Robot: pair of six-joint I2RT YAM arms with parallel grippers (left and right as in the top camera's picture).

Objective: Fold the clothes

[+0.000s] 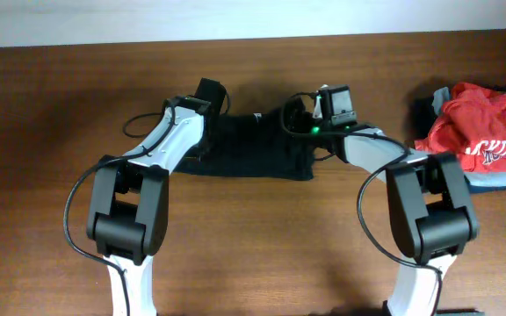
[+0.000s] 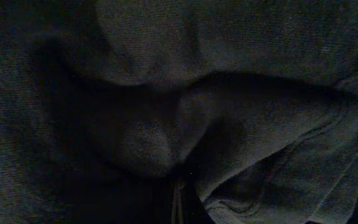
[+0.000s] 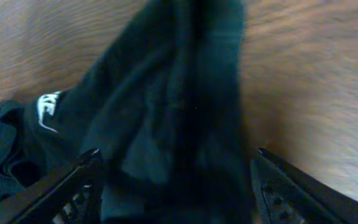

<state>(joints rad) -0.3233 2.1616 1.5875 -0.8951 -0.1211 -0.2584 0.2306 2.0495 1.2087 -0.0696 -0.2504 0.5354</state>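
Right gripper (image 3: 177, 154) stands spread around the bunched black T-shirt (image 3: 166, 93).

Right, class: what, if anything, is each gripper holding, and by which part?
The left gripper is shut on the black T-shirt at its left edge. The right gripper is open, fingers either side of its right end, holding nothing.

The black T-shirt (image 1: 249, 149) lies on the wooden table (image 1: 253, 246), slightly far of the middle, spread as a wide, dark band running left to right. Its near edge is fairly straight. The right end is gathered into a thick bunch of long folds, with a small white logo (image 3: 45, 111) on the cloth beside it. At the left end the soft, fine-knit fabric is rumpled into rounded folds, a stitched hem showing.
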